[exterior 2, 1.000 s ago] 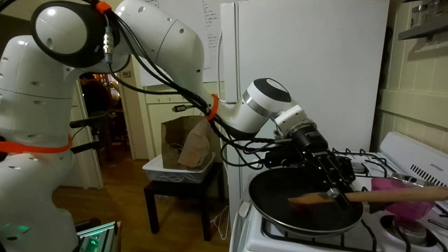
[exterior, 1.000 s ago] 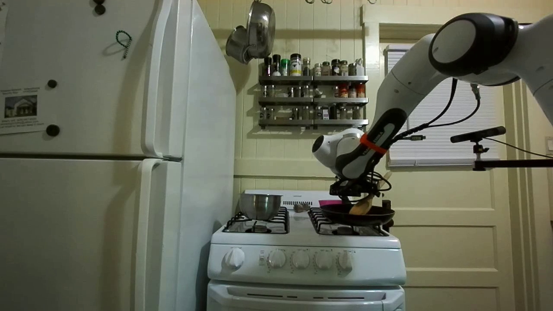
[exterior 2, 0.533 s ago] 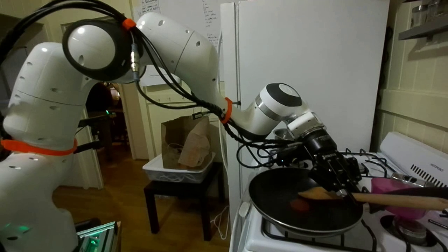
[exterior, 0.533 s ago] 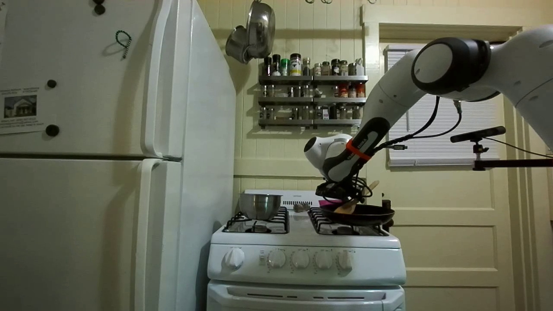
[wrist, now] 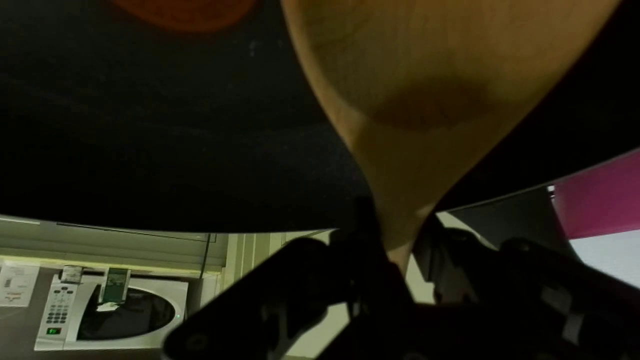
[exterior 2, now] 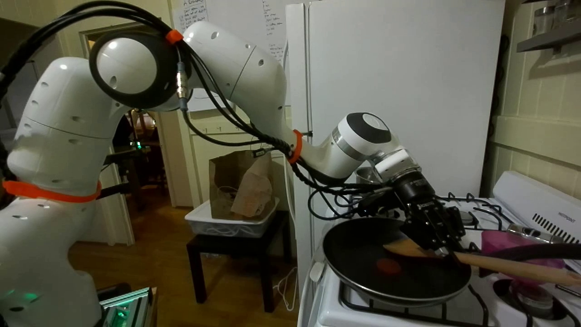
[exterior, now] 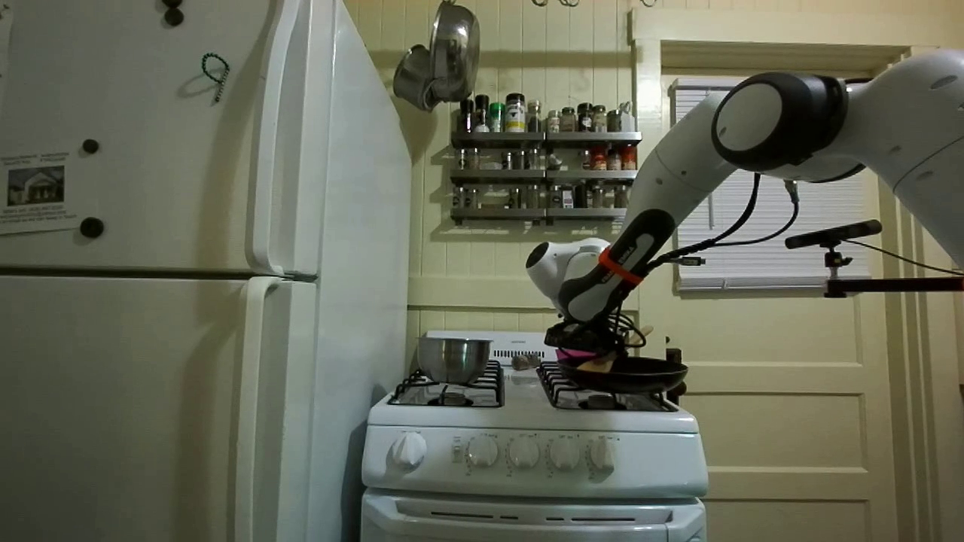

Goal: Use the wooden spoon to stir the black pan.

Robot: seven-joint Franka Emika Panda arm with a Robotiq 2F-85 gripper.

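Observation:
My gripper [exterior 2: 447, 255] is shut on the wooden spoon [exterior 2: 403, 248] near the base of its head. The spoon head lies low inside the black pan [exterior 2: 354, 250], tilted. Whether it touches the floor I cannot tell. Its handle reaches out past the rim, above the pan's black handle. In the wrist view the spoon head [wrist: 415, 100] fills the top, between the fingers, over the dark pan [wrist: 150, 125]. An exterior view also shows the spoon head [exterior: 599, 365] at the left part of the pan [exterior: 648, 369], with the gripper [exterior: 611, 354] above.
A reddish round spot [exterior 2: 388, 267] marks the pan floor. A pink container [exterior 2: 494, 243] stands behind the pan by the handle. A steel pot [exterior: 454, 360] stands on the stove's left side. The refrigerator [exterior 2: 399, 81] and stove back panel [exterior 2: 540, 218] border the area.
The arm and spoon have moved left in an exterior view, toward the steel pot, and sunk slightly. The spoon head has slid off the reddish spot, which now shows. The gripper stayed shut.

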